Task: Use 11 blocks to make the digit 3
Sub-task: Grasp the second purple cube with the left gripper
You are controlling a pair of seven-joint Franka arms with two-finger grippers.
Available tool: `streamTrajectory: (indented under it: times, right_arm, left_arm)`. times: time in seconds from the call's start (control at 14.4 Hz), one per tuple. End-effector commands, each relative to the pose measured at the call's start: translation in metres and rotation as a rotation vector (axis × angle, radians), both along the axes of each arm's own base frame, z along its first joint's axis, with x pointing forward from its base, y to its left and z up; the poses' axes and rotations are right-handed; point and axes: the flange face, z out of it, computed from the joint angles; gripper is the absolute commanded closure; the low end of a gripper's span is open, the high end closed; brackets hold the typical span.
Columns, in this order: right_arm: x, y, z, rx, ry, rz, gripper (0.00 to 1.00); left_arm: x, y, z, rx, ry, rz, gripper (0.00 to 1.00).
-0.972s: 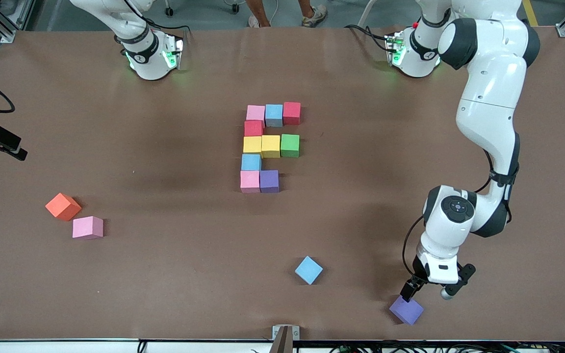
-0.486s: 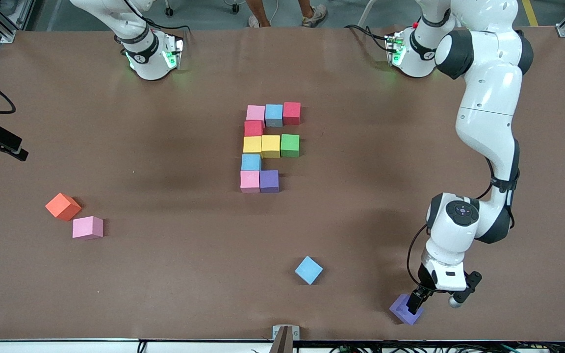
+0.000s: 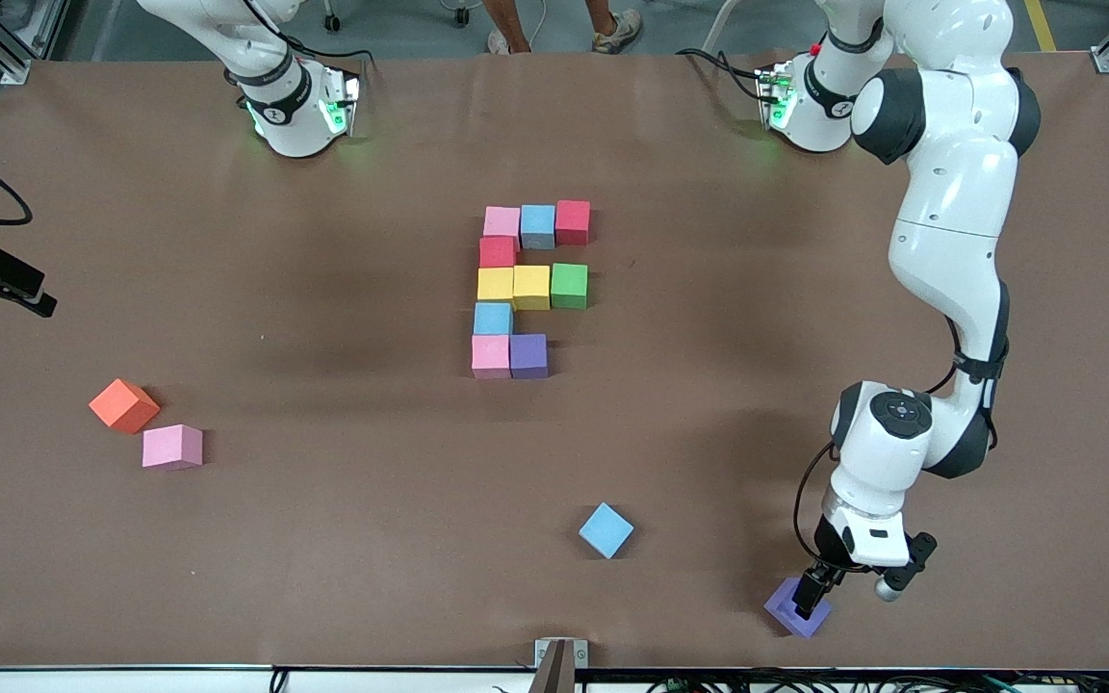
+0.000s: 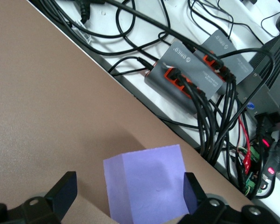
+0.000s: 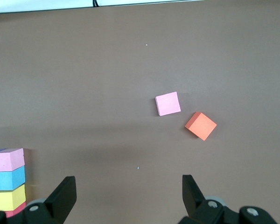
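Observation:
A blocky figure of touching cubes [image 3: 516, 286] lies mid-table: pink, light blue and red in a row, a red one, two yellow and green, a light blue one, then pink and purple [image 3: 528, 355]. My left gripper [image 3: 810, 602] is open and just above a loose purple block [image 3: 786, 608] near the table's front edge. In the left wrist view the block [image 4: 149, 182] shows between the fingers, nearer one finger [image 4: 191, 191] than the other. My right gripper [image 5: 128, 198] is open and empty, waiting high over bare table.
Loose cubes: light blue [image 3: 606, 529], pink [image 3: 172, 447] and orange [image 3: 123, 405], the last two toward the right arm's end. The table's front edge [image 4: 144, 109] runs close by the purple block, with cables and hub boxes [image 4: 186, 77] past it.
My left gripper has shifted a little sideways just above the loose purple block, and its fingers are still open. The block and the figure have not moved.

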Motion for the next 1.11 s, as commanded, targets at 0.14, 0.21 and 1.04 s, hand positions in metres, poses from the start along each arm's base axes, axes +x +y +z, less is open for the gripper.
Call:
streamTrajectory:
  times: [0.14,0.21,1.04]
  right_arm:
    - [-0.003,0.0,0.0,-0.005,0.006,0.013,0.0]
    - [-0.003,0.0,0.0,-0.007,0.006,0.013,0.0]
    - [-0.004,0.005,0.004,-0.011,-0.006,0.017,0.0]
  left_arm:
    - [-0.002,-0.036,0.008,-0.001,-0.005,-0.033,0.0]
    - [-0.004,-0.043,0.005,0.02,0.02,-0.039,0.0]
    - [0.004,-0.035,0.023,0.156,0.003,-0.038,0.0]
